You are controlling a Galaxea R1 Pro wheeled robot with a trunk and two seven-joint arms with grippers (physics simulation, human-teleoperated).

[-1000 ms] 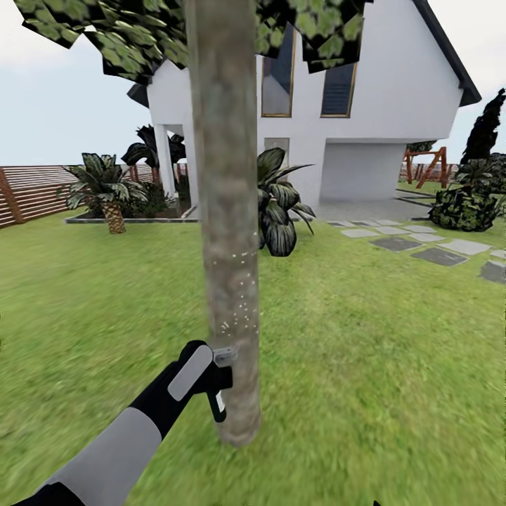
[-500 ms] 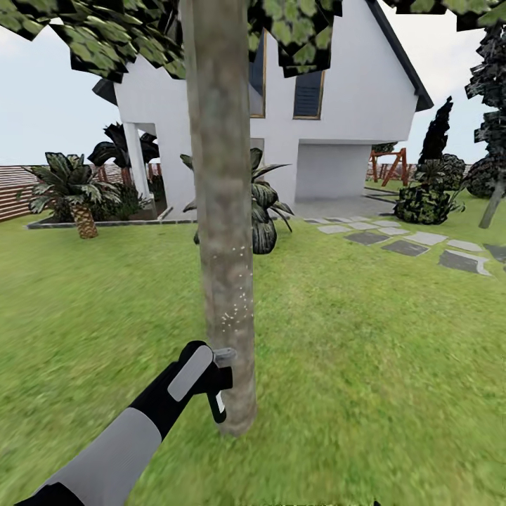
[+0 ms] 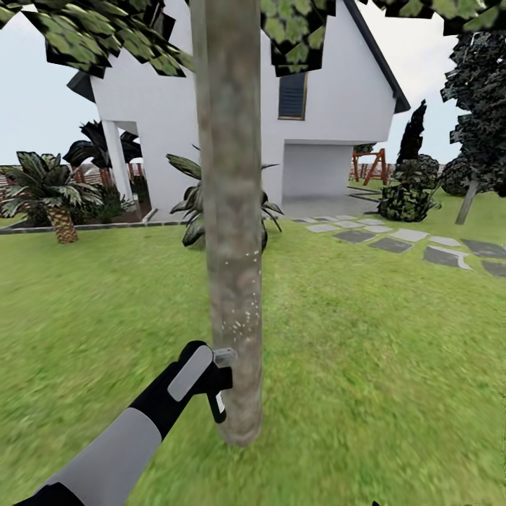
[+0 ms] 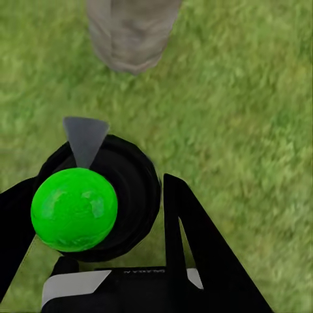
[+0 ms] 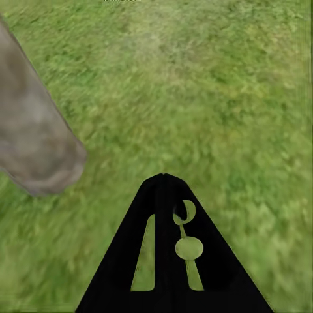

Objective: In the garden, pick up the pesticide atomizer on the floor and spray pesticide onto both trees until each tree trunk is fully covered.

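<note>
One tree trunk (image 3: 235,232) stands right in front of me in the head view. My left claw (image 3: 211,376) is clamped on the pesticide atomizer (image 3: 218,383), and its little grey nozzle sits just beside the bark, low down. Tiny white dots of pesticide (image 3: 239,309) speckle the trunk above the nozzle. The house (image 3: 232,119) and the stepping stones (image 3: 393,242) have slid sideways since a moment ago, so my body has swung round the tree. My arm keeps the same pose. I think I am moving to reach a new side of the bark, because most of the trunk is bare of dots.

Next is the left wrist view. I see the black round body of the atomizer (image 4: 120,195) with a bright green ball (image 4: 74,209) on it, held between my dark fingers (image 4: 189,241). The foot of the trunk (image 4: 132,32) stands on the grass (image 4: 248,117) ahead.

Last is the right wrist view. My right claw (image 5: 164,179) has its fingers pressed together and holds nothing. The trunk base (image 5: 32,143) is off to one side.
</note>
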